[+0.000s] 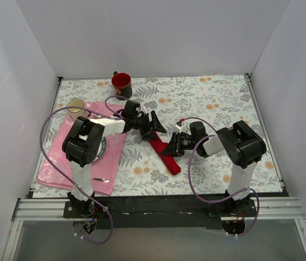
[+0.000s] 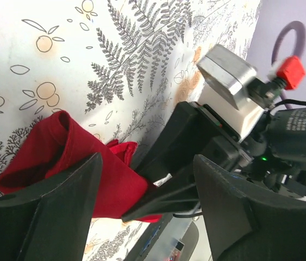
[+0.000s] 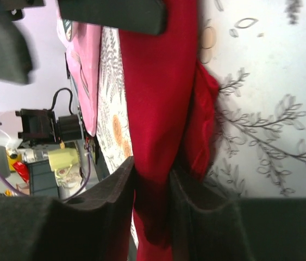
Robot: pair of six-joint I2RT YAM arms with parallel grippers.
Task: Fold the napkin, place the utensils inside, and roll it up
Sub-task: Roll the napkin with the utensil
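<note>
The red napkin [image 1: 164, 155] lies as a long narrow folded strip in the middle of the table. My right gripper [image 1: 170, 149] is opening around it near its middle, and the right wrist view shows the red cloth [image 3: 158, 81] between the two fingers [image 3: 114, 212]. My left gripper [image 1: 157, 124] is open and empty just above the strip's far end. In the left wrist view its jaws [image 2: 147, 209] stand wide apart over the napkin [image 2: 60, 155] and the right gripper. The gold utensils are hidden.
A pink placemat [image 1: 60, 163] with a plate partly under the left arm lies at the left. A silver utensil [image 1: 100, 179] rests on its near edge. A dark cup with a red inside [image 1: 122, 84] and a glass [image 1: 76, 106] stand at the back left.
</note>
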